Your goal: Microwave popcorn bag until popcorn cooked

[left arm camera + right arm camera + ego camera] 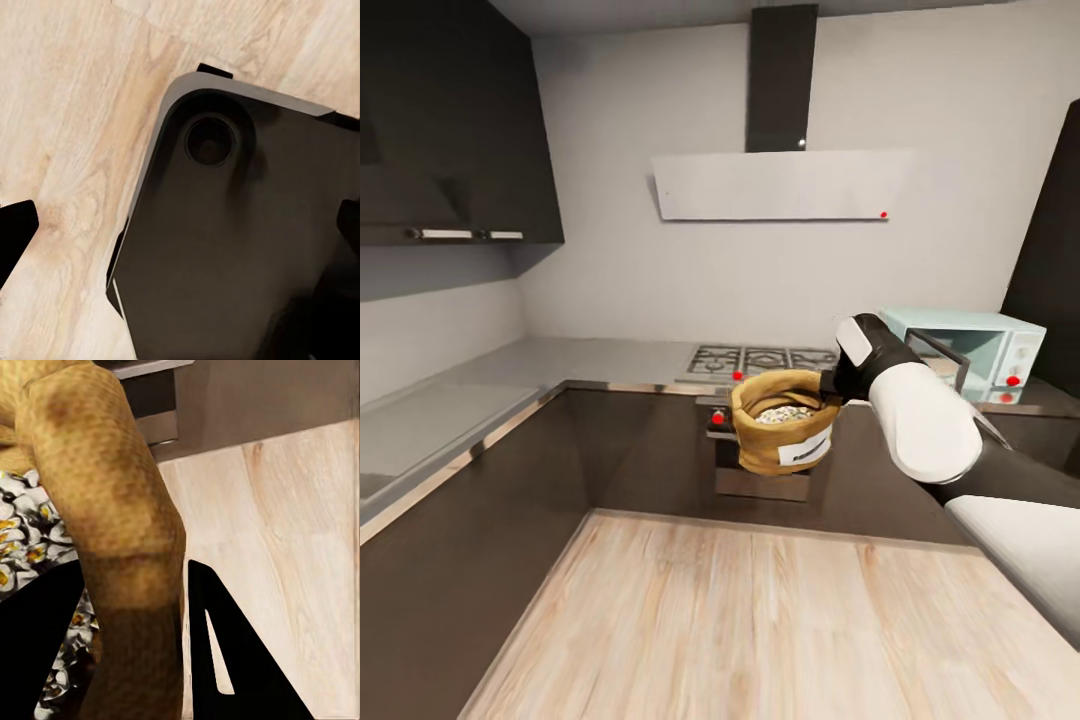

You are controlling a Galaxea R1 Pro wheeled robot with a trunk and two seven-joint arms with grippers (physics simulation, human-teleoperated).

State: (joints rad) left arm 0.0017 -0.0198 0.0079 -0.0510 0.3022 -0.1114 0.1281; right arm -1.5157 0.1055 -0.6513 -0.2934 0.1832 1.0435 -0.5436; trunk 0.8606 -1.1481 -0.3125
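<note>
Currently the popcorn bag (pixel 783 423) hangs in the air over the wooden floor (pixel 740 620), carried by the right pincer (pixel 830 385), which is clamped on the bag's thick rolled rim at its right side. Right wrist view confirms: one dark finger (pixel 225 660) outside the rim, the other inside against the popcorn (pixel 22 540); rim (pixel 112 495) pinched between. Bag sits upright, mouth up, white label facing the camera, kernels heaped inside.

Microwave (pixel 970 355) stands on the grey desk (pixel 490 385) at the far right corner, beyond and to the right of the bag, past the hob (pixel 760 358). Its door looks swung partly open, though I can't be sure. So the carry runs rightward and forward, right arm plainly the nearer one.

Left pincer (pixel 180 240): dark fingertips at the edges of the left wrist view, standing apart, nothing between them, hanging over the robot's dark base (pixel 240 247) and floor.
</note>
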